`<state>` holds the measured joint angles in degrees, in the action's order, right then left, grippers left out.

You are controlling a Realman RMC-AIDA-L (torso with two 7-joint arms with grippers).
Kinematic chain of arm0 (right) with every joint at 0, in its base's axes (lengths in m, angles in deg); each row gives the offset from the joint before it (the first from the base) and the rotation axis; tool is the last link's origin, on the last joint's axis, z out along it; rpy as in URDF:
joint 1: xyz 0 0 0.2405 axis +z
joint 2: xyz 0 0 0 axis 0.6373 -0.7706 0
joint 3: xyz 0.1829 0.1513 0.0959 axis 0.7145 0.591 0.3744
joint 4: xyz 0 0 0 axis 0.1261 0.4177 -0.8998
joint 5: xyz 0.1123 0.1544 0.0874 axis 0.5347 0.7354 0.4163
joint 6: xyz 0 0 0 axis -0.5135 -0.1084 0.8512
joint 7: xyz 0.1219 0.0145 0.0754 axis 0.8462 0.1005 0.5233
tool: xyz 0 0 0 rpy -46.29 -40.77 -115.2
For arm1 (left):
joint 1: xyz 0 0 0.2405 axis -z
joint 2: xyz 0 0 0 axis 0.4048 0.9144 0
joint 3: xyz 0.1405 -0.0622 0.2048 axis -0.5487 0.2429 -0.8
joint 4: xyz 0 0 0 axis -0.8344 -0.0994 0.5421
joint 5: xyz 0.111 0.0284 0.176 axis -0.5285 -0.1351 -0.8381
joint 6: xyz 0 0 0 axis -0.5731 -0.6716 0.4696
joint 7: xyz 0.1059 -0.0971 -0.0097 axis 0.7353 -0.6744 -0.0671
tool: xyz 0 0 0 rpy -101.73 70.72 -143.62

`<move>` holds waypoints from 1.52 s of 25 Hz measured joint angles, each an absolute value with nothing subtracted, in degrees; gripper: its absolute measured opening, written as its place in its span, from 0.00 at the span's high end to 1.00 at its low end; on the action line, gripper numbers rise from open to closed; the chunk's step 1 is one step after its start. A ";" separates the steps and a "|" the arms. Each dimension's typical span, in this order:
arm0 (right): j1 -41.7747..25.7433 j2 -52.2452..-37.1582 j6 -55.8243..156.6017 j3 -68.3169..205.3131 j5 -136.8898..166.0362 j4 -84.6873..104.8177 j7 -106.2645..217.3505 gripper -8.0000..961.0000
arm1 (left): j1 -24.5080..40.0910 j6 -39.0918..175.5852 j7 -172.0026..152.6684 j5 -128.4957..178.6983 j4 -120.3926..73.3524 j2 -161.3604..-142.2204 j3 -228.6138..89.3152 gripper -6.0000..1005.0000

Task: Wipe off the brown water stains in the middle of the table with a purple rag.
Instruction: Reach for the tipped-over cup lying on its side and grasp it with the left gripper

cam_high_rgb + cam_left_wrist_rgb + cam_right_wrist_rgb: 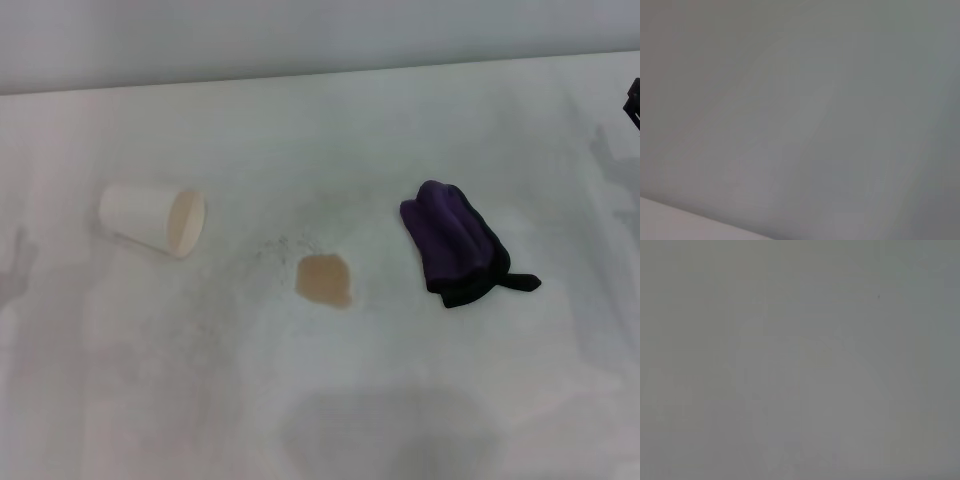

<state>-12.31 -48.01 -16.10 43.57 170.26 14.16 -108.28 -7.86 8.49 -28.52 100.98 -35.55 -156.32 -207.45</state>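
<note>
Toward the table's (420, 420) right edge the purple rag (455, 243) lay bunched, the brown water stains (324, 280) mid-table; I should grasp its bulk. My grippers' state: cannot tell.

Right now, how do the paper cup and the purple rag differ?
The paper cup is white and rigid, lying on its side left of the brown water stains; the purple rag is dark, soft and bunched, right of them. Both rest untouched on the table.
</note>
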 joint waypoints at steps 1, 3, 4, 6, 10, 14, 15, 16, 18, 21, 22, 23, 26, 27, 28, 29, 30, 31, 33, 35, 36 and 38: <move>-12.29 -48.01 -16.10 43.61 170.26 14.16 -108.28 0.12 | -7.81 8.43 -28.53 100.98 -35.55 -156.31 -207.45 0.11; -12.19 -48.01 -16.10 43.69 170.26 14.16 -108.28 0.12 | -7.63 8.28 -28.56 100.98 -35.55 -156.25 -207.44 0.11; -12.14 -48.01 -16.09 43.71 170.26 14.17 -108.29 0.12 | -7.54 8.28 -28.57 100.98 -35.55 -156.23 -207.43 0.11; -12.09 -48.01 -16.09 43.79 170.26 14.17 -108.28 0.12 | -7.40 8.27 -28.57 100.98 -35.55 -156.18 -207.38 0.11; -12.01 -48.01 -16.09 43.92 170.27 14.16 -108.29 0.12 | -6.80 8.24 -28.59 100.98 -35.37 -156.10 -207.26 0.11; -11.99 -48.01 -16.02 43.95 170.33 14.16 -108.28 0.12 | -5.00 8.05 -30.03 100.68 -34.92 -155.59 -207.34 0.11; -11.99 -48.01 -16.00 43.95 170.34 14.17 -108.29 0.12 | -4.53 7.91 -31.28 100.40 -34.67 -155.38 -207.46 0.11; -11.96 -48.01 -15.96 43.95 170.35 14.16 -108.29 0.12 | -3.80 7.61 -33.03 100.11 -34.19 -155.05 -207.53 0.11; -11.73 -48.00 -15.87 43.95 170.35 14.17 -108.28 0.12 | -2.03 6.63 -38.57 98.99 -31.93 -154.25 -207.65 0.11; -11.06 -48.02 -15.72 43.95 170.35 14.68 -108.28 0.12 | 0.90 3.66 -50.71 97.11 -25.27 -153.50 -207.70 0.11; -10.87 -48.04 -15.61 43.95 170.35 14.85 -108.29 0.12 | 1.61 2.53 -53.31 96.69 -23.37 -153.46 -207.76 0.11; -10.69 -48.09 -15.53 43.95 170.35 14.97 -108.28 0.12 | 2.37 1.17 -55.60 96.17 -21.45 -153.43 -207.85 0.11; -10.25 -48.17 -15.43 43.95 170.35 15.18 -108.28 0.12 | 4.34 -2.19 -59.76 92.73 -17.66 -152.47 -208.46 0.11; -10.02 -48.18 -15.43 43.95 170.38 15.33 -108.28 0.12 | 5.23 -3.53 -62.56 91.03 -16.62 -151.05 -209.76 0.11; -9.81 -48.18 -15.43 43.95 170.39 15.48 -108.27 0.12 | 5.53 -3.91 -63.60 90.69 -16.31 -150.46 -210.49 0.11; -9.66 -48.19 -15.43 43.95 170.41 15.52 -108.26 0.12 | 6.06 -4.72 -65.88 90.40 -15.68 -149.41 -212.03 0.11; -9.51 -48.19 -15.43 43.95 170.42 15.57 -108.24 0.12 | 6.87 -5.80 -68.58 90.20 -14.71 -148.18 -214.17 0.11; -9.39 -48.19 -15.42 43.95 170.43 15.62 -108.23 0.12 | 7.25 -6.41 -69.74 90.19 -14.06 -147.73 -215.16 0.11; -8.92 -48.19 -15.40 43.95 170.48 15.99 -108.20 0.12 | 9.25 -9.29 -74.49 90.20 -10.11 -146.04 -220.13 0.11; -8.06 -48.19 -15.40 43.94 170.50 16.76 -108.15 0.12 | 11.33 -11.92 -78.21 89.34 -4.10 -145.13 -225.35 0.11; -8.06 -48.19 -15.40 43.94 170.50 16.76 -108.15 0.12 | 12.23 -12.87 -79.09 88.04 -1.81 -144.86 -226.68 0.11; -7.60 -48.19 -15.36 43.95 170.51 17.09 -108.14 0.12 | 14.63 -15.12 -79.72 82.50 2.87 -144.11 -227.85 0.11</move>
<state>-7.60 -48.19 -15.36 43.95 170.51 17.09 -108.14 14.63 -15.12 -79.72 82.50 2.87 -144.11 -227.85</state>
